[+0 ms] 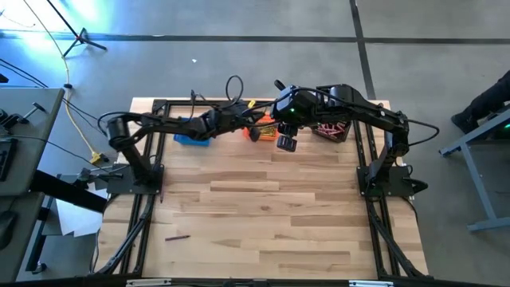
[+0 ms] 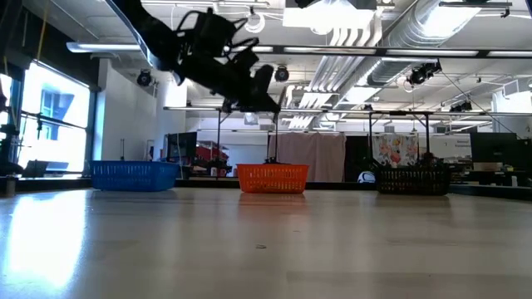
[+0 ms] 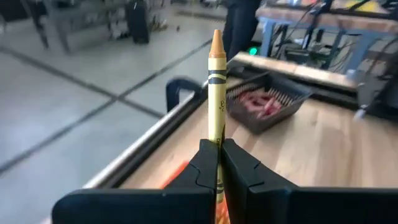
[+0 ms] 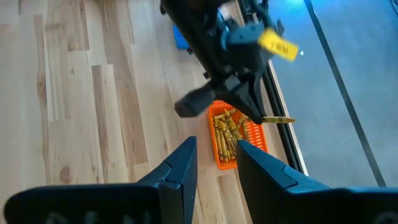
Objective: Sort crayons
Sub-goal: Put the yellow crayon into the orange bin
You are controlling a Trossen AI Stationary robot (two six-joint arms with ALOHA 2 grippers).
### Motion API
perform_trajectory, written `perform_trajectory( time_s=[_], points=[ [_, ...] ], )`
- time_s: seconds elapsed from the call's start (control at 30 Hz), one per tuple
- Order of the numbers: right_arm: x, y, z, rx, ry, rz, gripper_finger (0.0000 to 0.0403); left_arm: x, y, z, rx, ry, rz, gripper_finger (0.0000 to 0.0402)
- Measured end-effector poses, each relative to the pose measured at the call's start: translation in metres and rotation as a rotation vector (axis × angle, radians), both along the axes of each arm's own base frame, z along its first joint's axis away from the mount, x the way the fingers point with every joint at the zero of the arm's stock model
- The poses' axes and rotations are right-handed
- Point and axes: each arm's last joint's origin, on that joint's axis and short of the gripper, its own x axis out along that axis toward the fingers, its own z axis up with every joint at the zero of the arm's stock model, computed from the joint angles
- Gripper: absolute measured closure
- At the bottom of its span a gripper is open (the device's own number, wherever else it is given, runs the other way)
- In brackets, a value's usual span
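Note:
My left gripper (image 1: 259,121) hangs over the orange basket (image 4: 230,140), which holds several yellow crayons. It is shut on one yellow crayon (image 3: 216,93). The same gripper (image 4: 256,114) and crayon (image 4: 278,119) show in the right wrist view. My right gripper (image 4: 216,152) is open and holds nothing, raised above the table just to the right of the orange basket. A blue basket (image 2: 133,175), the orange basket (image 2: 273,178) and a black basket (image 2: 413,180) stand in a row along the far edge. The black basket (image 3: 267,102) holds reddish crayons. My left gripper pinches the yellow crayon by its lower part (image 3: 217,163) between its two fingers. The fingers come nearly level from the table's left and lie along the crayon. The pointed tip (image 3: 216,38) sticks out well past the fingertips. The crayon is lifted clear, above the orange basket.
One dark crayon (image 1: 177,236) lies alone on the wooden table near its front left. Black frame rails (image 1: 159,104) run along the far edge and both sides. A person's legs (image 1: 486,100) show beyond the table's right side.

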Motion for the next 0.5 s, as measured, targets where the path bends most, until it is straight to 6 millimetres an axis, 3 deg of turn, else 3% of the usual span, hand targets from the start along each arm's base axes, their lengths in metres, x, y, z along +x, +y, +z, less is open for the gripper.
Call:
perform_trajectory(
  time_s=[0.23,0.5],
  points=[
    [0.000,0.000,0.000,0.000,0.000,0.000,0.0304,0.002,0.016,-0.031,-0.204,-0.023,0.101,0.0401],
    [0.000,0.000,0.000,0.000,0.000,0.000,0.0304,0.001,0.017,-0.032,-0.221,-0.022,0.109,0.0364]
  ],
)
